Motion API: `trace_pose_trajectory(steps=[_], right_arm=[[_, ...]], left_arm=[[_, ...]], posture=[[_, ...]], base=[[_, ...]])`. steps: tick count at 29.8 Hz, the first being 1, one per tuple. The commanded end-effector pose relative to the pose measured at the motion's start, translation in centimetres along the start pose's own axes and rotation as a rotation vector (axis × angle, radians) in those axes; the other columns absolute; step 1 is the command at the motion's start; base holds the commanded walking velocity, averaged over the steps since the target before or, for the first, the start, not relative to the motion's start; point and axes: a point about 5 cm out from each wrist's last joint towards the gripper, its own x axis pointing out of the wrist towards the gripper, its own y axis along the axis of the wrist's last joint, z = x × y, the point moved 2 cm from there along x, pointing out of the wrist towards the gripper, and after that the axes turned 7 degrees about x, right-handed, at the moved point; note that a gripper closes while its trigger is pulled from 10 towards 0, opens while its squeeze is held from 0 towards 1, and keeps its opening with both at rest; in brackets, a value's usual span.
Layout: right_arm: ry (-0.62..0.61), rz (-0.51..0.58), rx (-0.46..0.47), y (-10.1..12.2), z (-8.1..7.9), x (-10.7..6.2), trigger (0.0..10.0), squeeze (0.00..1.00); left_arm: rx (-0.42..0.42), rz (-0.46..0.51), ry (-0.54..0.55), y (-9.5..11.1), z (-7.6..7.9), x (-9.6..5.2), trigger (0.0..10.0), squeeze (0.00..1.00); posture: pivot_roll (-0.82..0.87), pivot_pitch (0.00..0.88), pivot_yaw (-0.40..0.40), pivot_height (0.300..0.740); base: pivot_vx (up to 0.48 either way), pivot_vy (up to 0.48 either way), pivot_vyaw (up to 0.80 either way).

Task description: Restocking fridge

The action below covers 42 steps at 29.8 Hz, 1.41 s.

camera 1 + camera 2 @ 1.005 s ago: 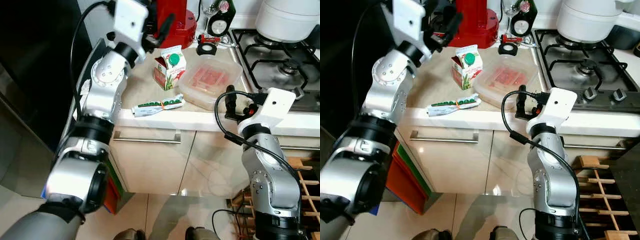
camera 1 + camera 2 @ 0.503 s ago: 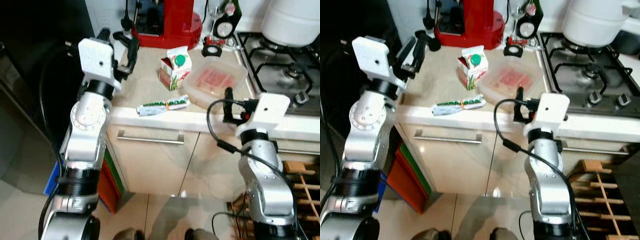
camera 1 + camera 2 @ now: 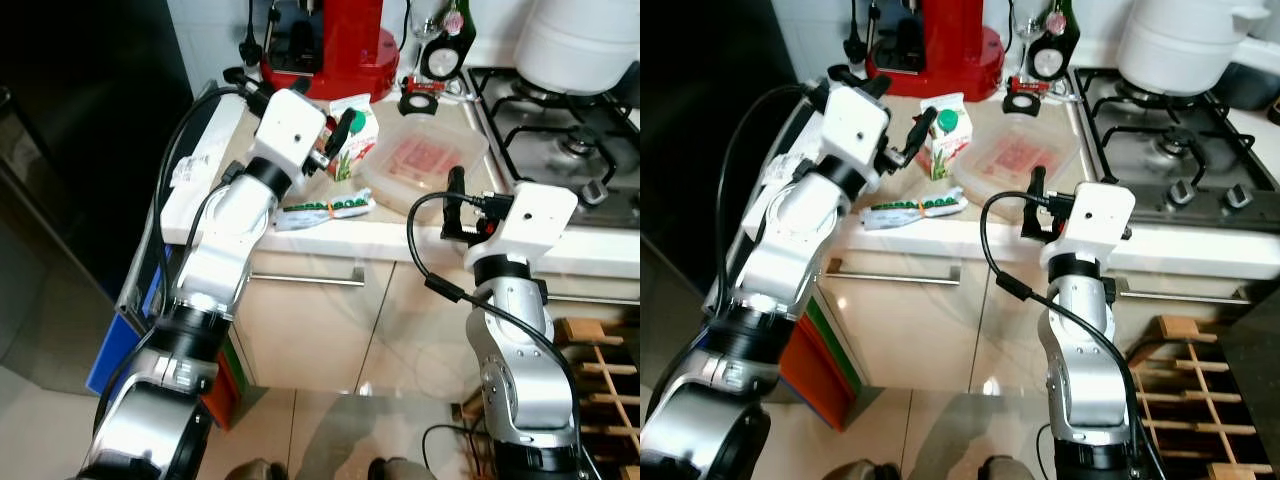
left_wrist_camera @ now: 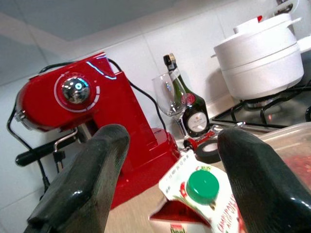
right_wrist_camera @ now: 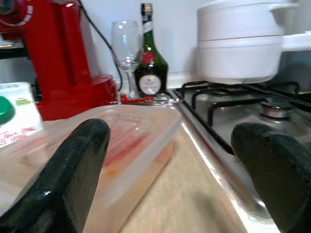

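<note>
A small white juice carton with a green cap stands on the beige counter. My left gripper is open right beside it, and in the left wrist view the carton sits just ahead between the two fingers. A green-and-white tube pack lies near the counter's front edge. A clear lidded tub of red food sits to the carton's right. My right gripper is open at the counter edge, facing that tub with nothing in it.
A red coffee machine, a wine glass and a dark bottle stand at the counter's back. A white pot sits on the gas hob. The dark fridge is at left, a wine rack low right.
My left arm has swung from the dark fridge side in to the carton, its open fingers now beside it. The right arm has hardly moved. The camera shifted slightly.
</note>
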Motion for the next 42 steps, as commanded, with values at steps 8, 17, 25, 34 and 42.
trace_pose_trajectory(steps=[8,17,25,34,42], right_arm=[[-0.008,-0.009,0.013,0.2,0.1,-0.9,10.0,0.0],[-0.024,-0.023,-0.017,0.5,1.0,-2.5,10.0,0.0],[-0.031,-0.036,-0.039,0.9,1.5,-3.1,10.0,0.0],[-0.032,-0.064,-0.055,0.9,1.9,-3.7,10.0,0.0],[-0.032,-0.091,-0.057,0.7,2.0,-4.0,10.0,0.0]], left_arm=[[0.048,-0.018,-0.088,-0.8,0.7,2.2,10.0,0.0],[0.061,0.049,-0.13,0.9,1.1,4.1,10.0,0.0],[0.009,-0.016,-0.118,-0.4,1.5,4.3,10.0,0.0],[0.019,-0.07,-0.083,-1.3,1.1,4.3,10.0,0.0],[0.004,-0.081,-0.046,-1.4,0.4,4.4,10.0,0.0]], posture=[[-0.22,0.077,0.053,0.74],[-0.27,0.123,0.063,0.74],[-0.3,0.147,0.054,0.74],[-0.31,0.168,0.045,0.74],[-0.3,0.178,0.04,0.74]], base=[[0.0,0.0,0.0],[0.0,0.0,0.0],[0.0,0.0,0.0],[0.0,0.0,0.0],[0.0,0.0,0.0]])
